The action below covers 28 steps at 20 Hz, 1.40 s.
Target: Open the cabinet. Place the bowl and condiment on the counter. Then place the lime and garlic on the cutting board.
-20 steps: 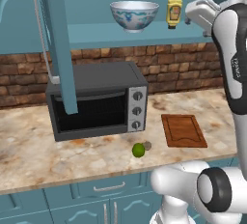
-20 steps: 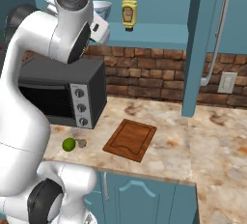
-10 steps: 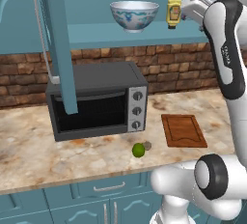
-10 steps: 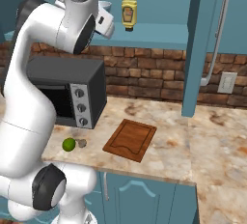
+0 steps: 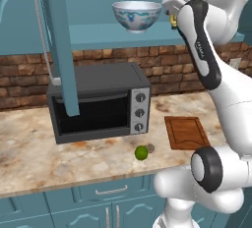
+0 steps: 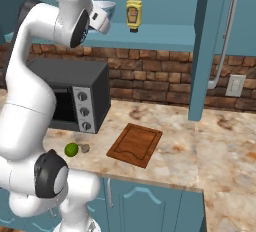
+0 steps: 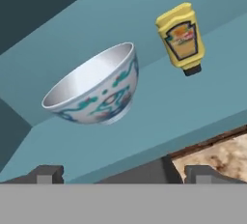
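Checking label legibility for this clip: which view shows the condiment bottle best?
The hand view: the yellow condiment bottle stands unobstructed on the shelf beside the bowl, label and dark cap clear. The right base view shows the bottle whole but smaller. In the left base view the arm hides most of it.

bowl (image 7: 94, 88), condiment (image 7: 182, 37): shelf | lime (image 5: 141, 153), garlic (image 5: 150, 148): counter

Bowl (image 7: 96, 88) beside condiment (image 7: 182, 37) — shelved.
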### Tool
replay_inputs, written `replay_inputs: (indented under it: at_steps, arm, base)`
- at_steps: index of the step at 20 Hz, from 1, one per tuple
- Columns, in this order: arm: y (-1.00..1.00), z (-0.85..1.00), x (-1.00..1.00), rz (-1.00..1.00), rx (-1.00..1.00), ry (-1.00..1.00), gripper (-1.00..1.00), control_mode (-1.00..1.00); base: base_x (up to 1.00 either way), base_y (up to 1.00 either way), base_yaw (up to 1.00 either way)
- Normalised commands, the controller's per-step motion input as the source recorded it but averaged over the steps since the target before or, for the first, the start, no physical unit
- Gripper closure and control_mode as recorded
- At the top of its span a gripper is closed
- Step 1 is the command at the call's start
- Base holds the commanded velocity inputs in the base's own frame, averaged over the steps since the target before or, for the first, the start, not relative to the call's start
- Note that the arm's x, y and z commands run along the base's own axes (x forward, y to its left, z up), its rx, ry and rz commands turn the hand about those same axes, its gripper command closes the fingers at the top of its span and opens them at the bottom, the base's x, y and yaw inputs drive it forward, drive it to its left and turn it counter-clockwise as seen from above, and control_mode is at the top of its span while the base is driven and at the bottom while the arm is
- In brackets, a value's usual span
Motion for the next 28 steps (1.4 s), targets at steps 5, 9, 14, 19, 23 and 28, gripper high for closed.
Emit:
replay_inputs:
  at_steps: [5,9,14,19,23,28]
  arm:
    - [0.0,0.01,0.78,-0.11,0.1,0.0,-1.0,-1.0]
    - [0.0,0.14,0.72,-0.07,0.11,0.0,-1.0,-1.0]
    - [0.01,0.16,0.55,-0.02,0.12,0.0,-1.0,-1.0]
    - [0.2,-0.03,0.48,0.0,0.09,0.0,-1.0,-1.0]
    - [0.22,-0.15,0.64,0.0,0.04,0.0,-1.0,-1.0]
    - [0.19,-0.08,0.45,0.0,0.03,0.0,-1.0,-1.0]
  base:
    - [0.0,0.0,0.0]
    - [0.0,0.0,0.0]
    - [0.0,0.0,0.0]
    - [0.0,0.0,0.0]
    - [0.0,0.0,0.0]
    - [0.0,0.0,0.0]
